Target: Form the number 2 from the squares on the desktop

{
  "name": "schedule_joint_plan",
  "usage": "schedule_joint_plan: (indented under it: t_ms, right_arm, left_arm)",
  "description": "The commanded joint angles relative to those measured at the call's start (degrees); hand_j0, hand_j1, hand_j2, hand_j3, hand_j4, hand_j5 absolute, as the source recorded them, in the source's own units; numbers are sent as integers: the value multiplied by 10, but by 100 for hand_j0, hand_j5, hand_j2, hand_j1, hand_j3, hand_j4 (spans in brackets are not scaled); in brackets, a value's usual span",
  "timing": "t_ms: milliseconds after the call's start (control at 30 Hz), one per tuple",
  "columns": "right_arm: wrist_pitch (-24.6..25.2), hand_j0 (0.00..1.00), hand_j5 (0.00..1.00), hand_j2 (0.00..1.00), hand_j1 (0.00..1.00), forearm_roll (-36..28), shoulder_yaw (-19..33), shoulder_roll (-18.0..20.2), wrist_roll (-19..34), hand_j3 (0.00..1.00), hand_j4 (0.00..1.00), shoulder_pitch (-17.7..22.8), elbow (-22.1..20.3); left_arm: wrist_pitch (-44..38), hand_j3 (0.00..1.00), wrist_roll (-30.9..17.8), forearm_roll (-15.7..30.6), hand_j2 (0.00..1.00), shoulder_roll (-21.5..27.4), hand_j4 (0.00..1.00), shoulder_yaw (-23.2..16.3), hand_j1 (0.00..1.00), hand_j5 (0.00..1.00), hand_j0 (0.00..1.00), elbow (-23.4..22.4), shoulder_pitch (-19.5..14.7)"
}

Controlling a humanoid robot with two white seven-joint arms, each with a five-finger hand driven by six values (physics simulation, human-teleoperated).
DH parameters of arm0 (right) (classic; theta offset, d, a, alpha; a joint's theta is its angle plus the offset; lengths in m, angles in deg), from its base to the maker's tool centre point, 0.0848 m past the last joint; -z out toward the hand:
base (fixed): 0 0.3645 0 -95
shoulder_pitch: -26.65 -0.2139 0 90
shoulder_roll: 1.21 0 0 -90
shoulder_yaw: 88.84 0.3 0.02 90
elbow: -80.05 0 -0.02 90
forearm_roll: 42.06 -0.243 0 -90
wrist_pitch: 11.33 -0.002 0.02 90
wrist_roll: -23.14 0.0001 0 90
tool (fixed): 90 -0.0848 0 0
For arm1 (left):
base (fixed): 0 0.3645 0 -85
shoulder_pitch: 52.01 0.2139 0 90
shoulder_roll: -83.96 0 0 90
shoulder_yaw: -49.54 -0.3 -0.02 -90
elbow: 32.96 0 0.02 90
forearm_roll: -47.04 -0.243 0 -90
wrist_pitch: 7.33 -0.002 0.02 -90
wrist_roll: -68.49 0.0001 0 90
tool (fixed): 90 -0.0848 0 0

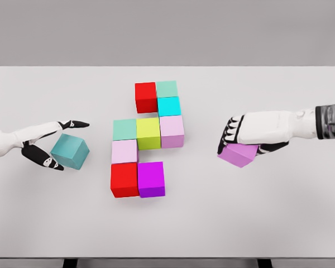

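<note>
Several coloured cubes sit packed together at the table's middle: a red cube [146, 96] and a mint cube [167, 89] at the top, a cyan cube [169, 106] below, then a row of teal [124, 129], yellow-green [148, 133] and pale pink [172, 130]. Under these lie a pale pink cube [124, 151], a red cube [124, 180] and a magenta cube [151, 179]. My left hand [58, 144] is spread around a teal cube [70, 151], thumb and fingers on either side. My right hand [241, 137] lies over a violet cube [239, 153], fingers curled on it.
The white table [268, 218] reaches from edge to edge of the view, with its front edge near the bottom. A grey wall stands behind it.
</note>
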Motion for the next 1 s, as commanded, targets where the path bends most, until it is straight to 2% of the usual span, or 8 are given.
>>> schedule_joint_plan:
  t_ms: [0,300,500,733,833,867,900,967]
  right_arm:
    - [1,55,55,55,55,38,-24,-16,-1,55,55,0,-27]
    - [1,55,55,55,55,52,-61,-61,-1,55,55,-15,-36]
    - [1,56,56,56,56,52,-107,-98,-1,56,56,-38,-36]
    - [1,59,59,59,59,53,-113,-127,-1,59,59,-58,-36]
    - [1,59,59,59,59,56,-121,-131,-1,59,59,-60,-36]
    - [1,61,61,61,61,56,-122,-129,-1,61,61,-61,-36]
    - [1,93,93,93,93,57,-121,-125,-1,93,93,-61,-36]
    - [1,100,100,100,100,57,-115,-111,-1,100,100,-62,-36]
  left_arm:
    - [-1,100,0,-8,100,-4,100,0,100,100,100,-4,0]
    - [0,98,0,-41,98,-19,98,0,98,98,98,-15,-2]
    - [-1,78,0,-49,78,-22,78,0,78,78,78,-16,-2]
    - [-23,75,0,-49,75,-22,75,0,75,75,75,-16,-2]
    - [-24,68,0,-49,68,-22,68,0,68,68,68,-16,-1]
    - [-24,65,0,-49,65,-21,65,0,65,65,65,-16,-1]
    - [-24,63,0,-49,63,-21,63,0,63,63,63,-15,-1]
    - [-24,58,0,-47,58,-21,58,0,58,58,58,-15,-2]
